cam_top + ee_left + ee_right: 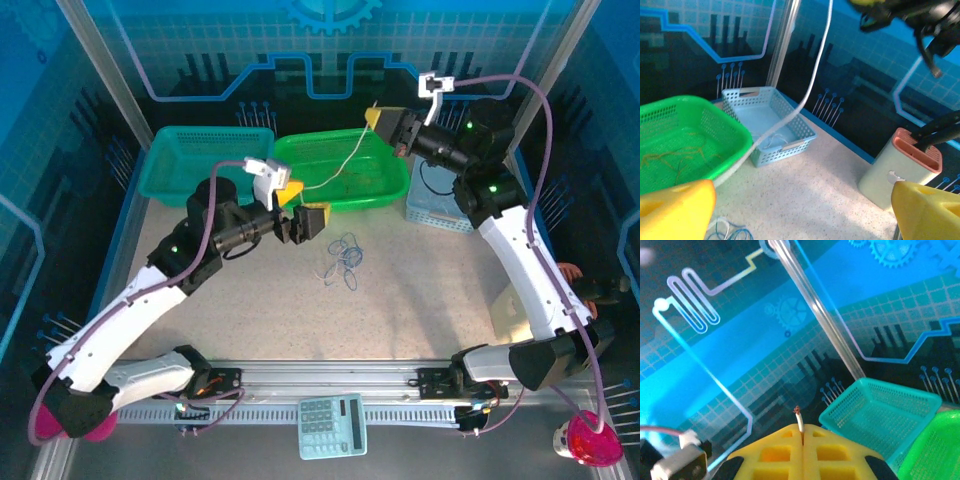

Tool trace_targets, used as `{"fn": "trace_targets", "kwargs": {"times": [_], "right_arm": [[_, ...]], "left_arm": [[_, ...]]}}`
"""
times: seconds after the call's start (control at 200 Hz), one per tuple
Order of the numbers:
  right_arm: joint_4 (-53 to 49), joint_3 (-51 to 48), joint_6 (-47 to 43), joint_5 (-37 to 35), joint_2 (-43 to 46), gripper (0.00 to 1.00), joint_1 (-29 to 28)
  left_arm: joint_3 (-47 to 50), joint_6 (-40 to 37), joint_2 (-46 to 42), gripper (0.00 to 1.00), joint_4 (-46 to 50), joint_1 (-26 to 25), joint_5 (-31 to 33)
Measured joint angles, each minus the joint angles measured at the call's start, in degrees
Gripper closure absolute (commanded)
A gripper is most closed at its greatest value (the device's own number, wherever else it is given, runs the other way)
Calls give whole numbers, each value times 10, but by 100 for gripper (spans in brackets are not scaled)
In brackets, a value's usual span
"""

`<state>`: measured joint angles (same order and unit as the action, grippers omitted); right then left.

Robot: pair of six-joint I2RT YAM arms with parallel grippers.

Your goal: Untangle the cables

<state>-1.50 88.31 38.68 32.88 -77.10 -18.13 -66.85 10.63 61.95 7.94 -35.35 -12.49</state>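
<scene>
Since the thin white cord [345, 163] is light and limp, it wants pinching near an end; the right gripper [802, 432] is clamped on its tip, raised over the green mesh basket [380, 190] at the table's far edge. The left gripper [302, 205] reaches level, jaws wide, beside its lower run; tangled blue cords [345, 258] lie mid-table.

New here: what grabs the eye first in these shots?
A white cable slopes through the air over the green basket, pinched in the shut right gripper at the back, running down toward the open left gripper. A tangle of blue cables lies on the table in front of the basket.
</scene>
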Motion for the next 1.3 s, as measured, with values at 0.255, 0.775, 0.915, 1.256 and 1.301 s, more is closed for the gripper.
{"fn": "trace_targets", "kwargs": {"times": [0.255, 0.775, 0.915, 1.256, 1.301], "right_arm": [[-47, 0, -49, 21, -4, 100, -42], [-89, 0, -90, 36, -26, 100, -103], [-88, 0, -90, 36, -26, 100, -108], [-89, -30, -98, 9, -10, 25, -106], [-90, -39, -98, 2, -2, 22, -103]], "left_arm": [[-86, -14, 67, 17, 19, 34, -83], [-125, -14, 135, 76, 23, 45, -174], [-125, -4, 136, 100, 21, 50, -174], [-118, -2, 146, 100, 7, 85, -146], [-117, 0, 146, 100, 2, 100, -139]]}}
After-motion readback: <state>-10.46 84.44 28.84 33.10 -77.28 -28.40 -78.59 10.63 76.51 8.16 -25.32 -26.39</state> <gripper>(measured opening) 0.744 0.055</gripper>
